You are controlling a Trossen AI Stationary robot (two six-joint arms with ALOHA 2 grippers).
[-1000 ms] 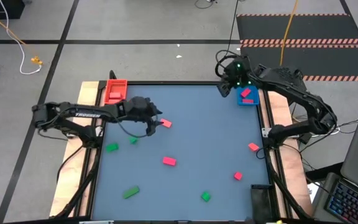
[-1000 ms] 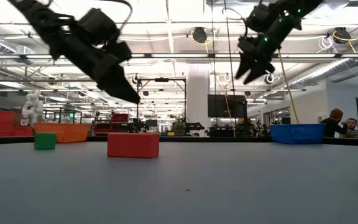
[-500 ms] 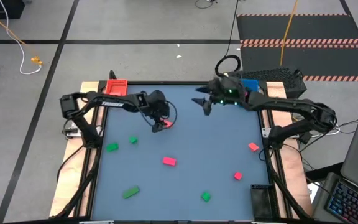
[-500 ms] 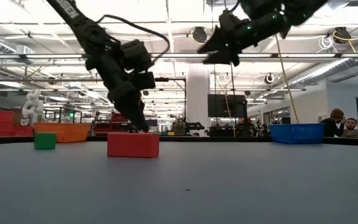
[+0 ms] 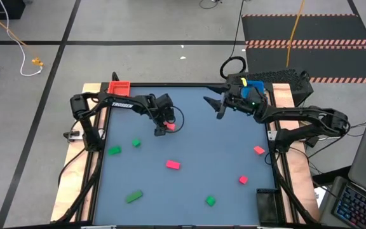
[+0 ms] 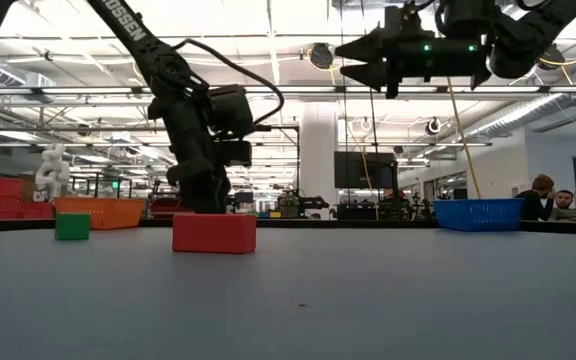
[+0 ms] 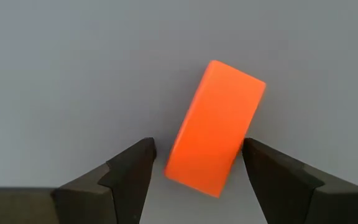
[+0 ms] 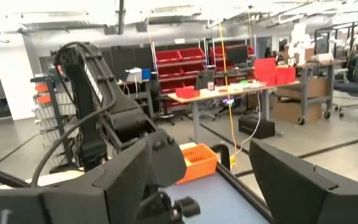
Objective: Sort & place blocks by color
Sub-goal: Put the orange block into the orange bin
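A salmon-red bar block (image 7: 216,127) lies flat on the blue-grey table (image 5: 196,146), in its far left part. My left gripper (image 7: 197,163) stands open over it, pointing steeply down, with one finger on each side of the block's near end; the finger (image 7: 272,174) by the long side is very close. The low view shows it (image 6: 204,198) behind another, nearer red block. My right gripper (image 5: 211,105) hangs open and level, high over the far middle, with nothing between its fingers (image 6: 360,60). Green (image 5: 114,151), pink (image 5: 173,165) and red (image 5: 258,150) blocks lie scattered.
A red tray (image 5: 118,89) sits at the far left corner and a blue tray (image 5: 255,85) at the far right, partly under my right arm. A dark tray (image 5: 267,203) is at the near right. More blocks lie near the front (image 5: 133,197), (image 5: 210,201), (image 5: 243,180).
My left gripper has come down onto the red block and tipped from slanting to steeply downward, staying open. My right gripper has left the blue tray, swung toward the table's middle and tipped up from pointing down to level, also open.
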